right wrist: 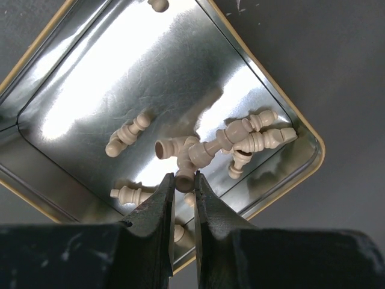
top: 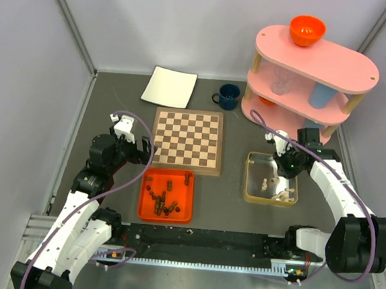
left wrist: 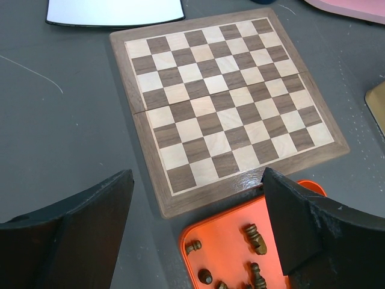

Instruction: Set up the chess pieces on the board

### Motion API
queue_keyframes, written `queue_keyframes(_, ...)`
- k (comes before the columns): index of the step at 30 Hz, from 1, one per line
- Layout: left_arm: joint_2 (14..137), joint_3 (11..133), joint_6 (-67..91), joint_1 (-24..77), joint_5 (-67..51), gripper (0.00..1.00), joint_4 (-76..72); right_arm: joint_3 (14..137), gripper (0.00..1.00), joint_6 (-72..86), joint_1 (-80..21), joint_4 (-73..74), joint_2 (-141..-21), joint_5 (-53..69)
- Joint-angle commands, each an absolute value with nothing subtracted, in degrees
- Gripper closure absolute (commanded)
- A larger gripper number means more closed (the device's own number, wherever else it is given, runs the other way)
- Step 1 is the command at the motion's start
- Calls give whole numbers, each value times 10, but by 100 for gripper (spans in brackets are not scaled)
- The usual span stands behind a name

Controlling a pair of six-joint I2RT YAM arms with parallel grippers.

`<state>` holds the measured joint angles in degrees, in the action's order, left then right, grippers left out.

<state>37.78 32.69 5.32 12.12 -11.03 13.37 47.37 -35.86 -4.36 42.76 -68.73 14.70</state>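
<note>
My right gripper [right wrist: 184,182] pinches a pale chess piece [right wrist: 184,172] in the metal tin [right wrist: 120,78] (others lie around it). My left gripper [left wrist: 197,180], spread wide, hangs by the board's left edge.

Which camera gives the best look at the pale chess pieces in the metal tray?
The right wrist view: the pale chess pieces lie close up in the metal tray, shapes clear. The top external view shows them as tiny specks. The left wrist view shows none, only the tray's corner.
</note>
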Motion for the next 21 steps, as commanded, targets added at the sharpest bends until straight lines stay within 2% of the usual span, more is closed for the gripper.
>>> queue_keyframes(1, 377, 345, 44, 123, -106, 7, 117, 512, 99, -368, -48, 438, -664, 171)
queue_keyframes(13, 382, 345, 43, 123, -120, 7, 117, 552, 99, -394, -49, 504, -660, 350)
queue_keyframes(18, 384, 345, 43, 123, -131, 8, 115, 517, 97, -440, -49, 502, -708, 289)
queue_keyframes(21, 386, 345, 41, 123, -138, 8, 112, 504, 95, -439, -49, 487, -729, 295)
